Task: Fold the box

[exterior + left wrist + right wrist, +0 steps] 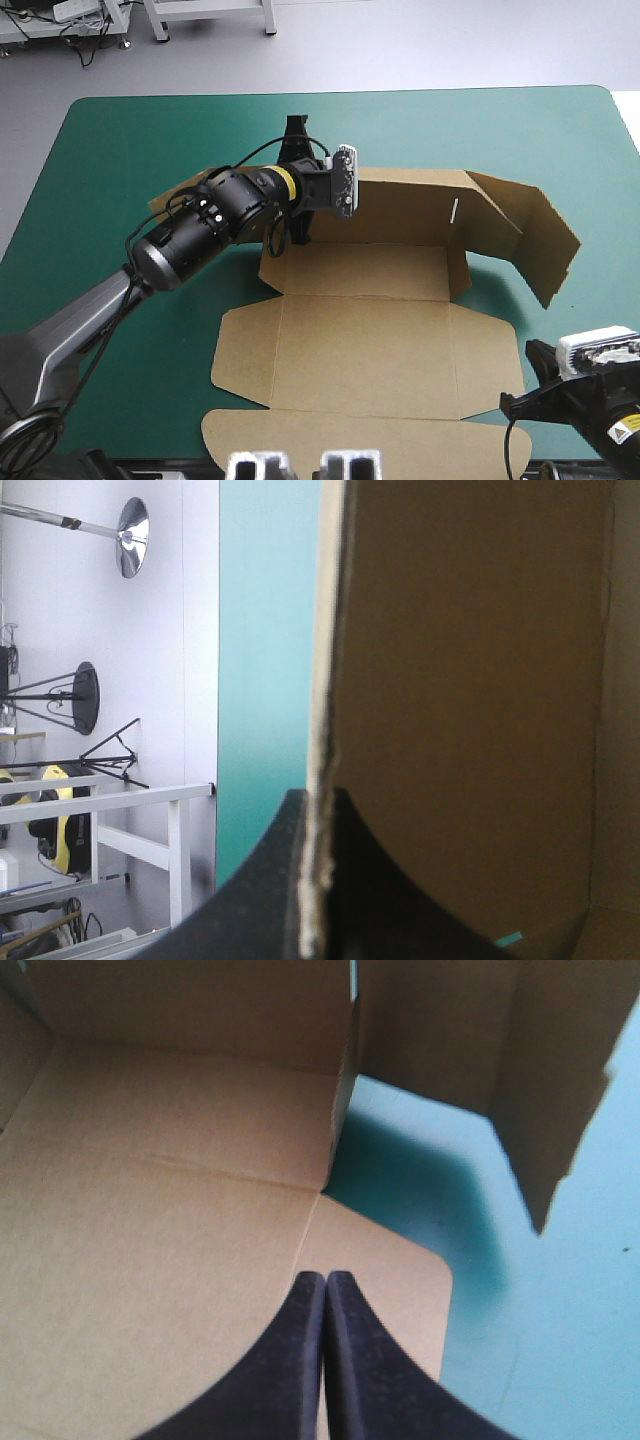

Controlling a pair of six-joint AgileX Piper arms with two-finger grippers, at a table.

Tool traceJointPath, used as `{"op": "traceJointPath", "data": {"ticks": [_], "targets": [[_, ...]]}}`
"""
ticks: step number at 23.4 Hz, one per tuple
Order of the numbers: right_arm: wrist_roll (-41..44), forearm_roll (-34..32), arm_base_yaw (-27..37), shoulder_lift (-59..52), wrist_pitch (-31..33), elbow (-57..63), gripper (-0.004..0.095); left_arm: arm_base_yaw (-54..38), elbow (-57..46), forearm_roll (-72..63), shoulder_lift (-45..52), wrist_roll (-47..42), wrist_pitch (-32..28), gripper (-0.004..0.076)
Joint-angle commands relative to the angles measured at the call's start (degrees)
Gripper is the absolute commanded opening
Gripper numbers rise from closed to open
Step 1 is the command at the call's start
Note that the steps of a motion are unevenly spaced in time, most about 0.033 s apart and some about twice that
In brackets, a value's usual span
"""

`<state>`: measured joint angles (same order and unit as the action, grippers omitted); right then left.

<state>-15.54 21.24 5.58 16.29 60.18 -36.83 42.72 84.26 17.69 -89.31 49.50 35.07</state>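
1. While the left gripper [318, 808] pinches the box [360, 320] at the top edge of its back wall, a board edge clamped between the black fingers, the right gripper [325, 1278] is free. Its fingers are pressed into one point and hold nothing.
2. Box sits mid-table on the teal-green cover [130, 140], long axis running left-right. The back wall [400, 210] is up. The floor and the lid panel [350, 430] lie flat, with the lid reaching the near table edge.
3. Right end is not tucked: the side wing [540, 240] stands up but splays outward from the back wall's right end, over bare cover.
4. Key relation: the right gripper is at the box's near right corner, pointing toward the far edge. The rounded flap [390, 1280] lies right under its tips; they do not touch. The side wing is ahead of it and off to its right, well apart.
5. Judgement: the right arm is clearly nearer that end, while the left is across the box and busy anchoring. The next move looks like the right arm's: go forward and out past the wing, then sweep it inward.
6. Risk: pushing along the long axis could slide the whole sheet against the left grip.
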Motion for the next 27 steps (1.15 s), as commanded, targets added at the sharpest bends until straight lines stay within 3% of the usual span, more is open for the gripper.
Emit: {"op": "traceJointPath", "data": {"ticks": [1,6,12,15,27], "targets": [[2.32,-0.72,0.12,4.78,-3.31,-9.06,-0.0016,1.56,-8.77,7.54,7.18,-10.34,-12.98,-0.0009],[3.77,-0.72,0.12,12.99,-3.06,-18.93,-0.0016,3.99,-19.08,19.75,10.72,-22.06,-20.3,-0.0009],[4.46,0.11,0.12,24.9,-1.33,-31.96,-0.0017,5.07,-23.34,30.79,10.9,-36.25,-19.86,-0.0009],[5.13,1.04,0.12,36.34,1.31,-41.32,-0.0017,5.07,-23.55,36.02,10.9,-42.65,-19.52,-0.0009],[0.62,3.89,0.12,65.98,4.02,-54.03,-0.0017,5.07,-23.55,39.49,10.79,-46.12,-19.37,-0.0009]]}}
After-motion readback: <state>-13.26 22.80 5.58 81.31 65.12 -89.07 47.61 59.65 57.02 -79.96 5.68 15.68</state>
